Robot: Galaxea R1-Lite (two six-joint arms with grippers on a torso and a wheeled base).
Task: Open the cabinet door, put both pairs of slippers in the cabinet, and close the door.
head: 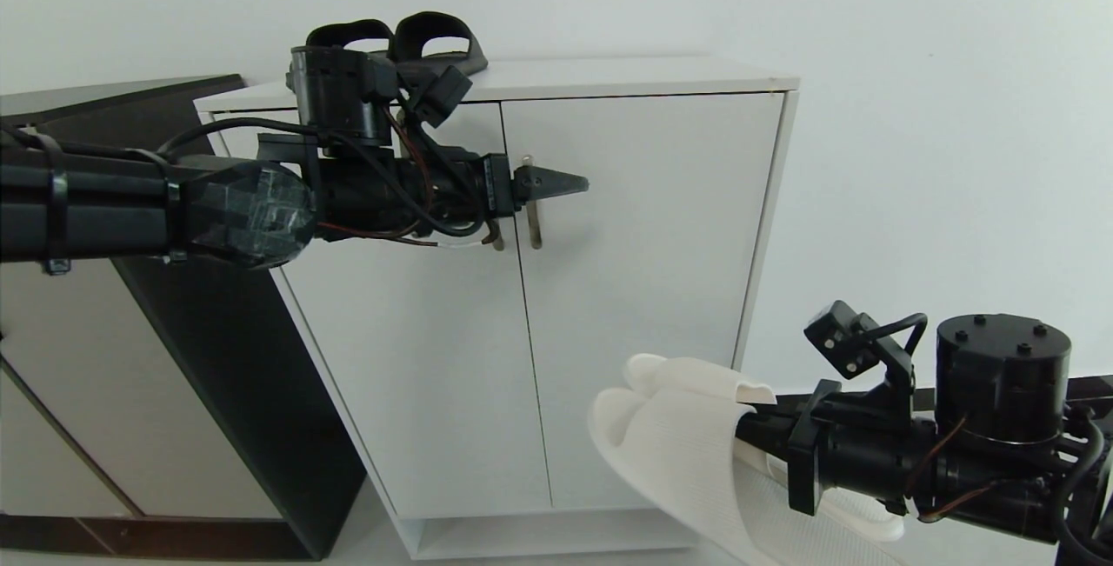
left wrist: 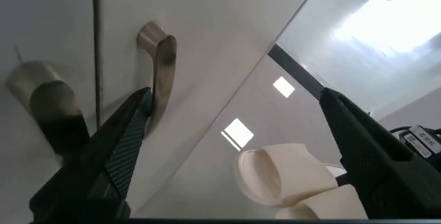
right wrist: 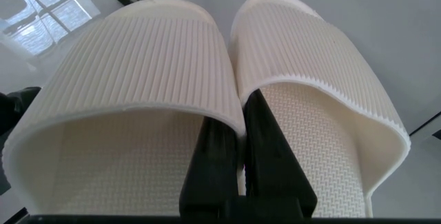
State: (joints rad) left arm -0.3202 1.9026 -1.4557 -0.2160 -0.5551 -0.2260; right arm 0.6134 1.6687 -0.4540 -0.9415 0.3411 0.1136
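Note:
The white cabinet (head: 643, 227) stands with both doors shut, its two metal handles (head: 532, 218) side by side at the middle seam. A black pair of slippers (head: 417, 37) lies on its top. My left gripper (head: 556, 185) is open right at the handles; in the left wrist view one finger (left wrist: 127, 145) is next to the right door's handle (left wrist: 162, 69), not closed on it. Low at the right, my right gripper (head: 765, 440) is shut on a white pair of slippers (head: 678, 436), pinching their inner walls (right wrist: 238, 107) together in front of the right door.
A dark panel (head: 217, 331) and a pale cabinet (head: 69, 427) stand close to the left of the white cabinet. White wall (head: 939, 157) lies to its right. The white slippers (left wrist: 289, 179) hang over glossy floor.

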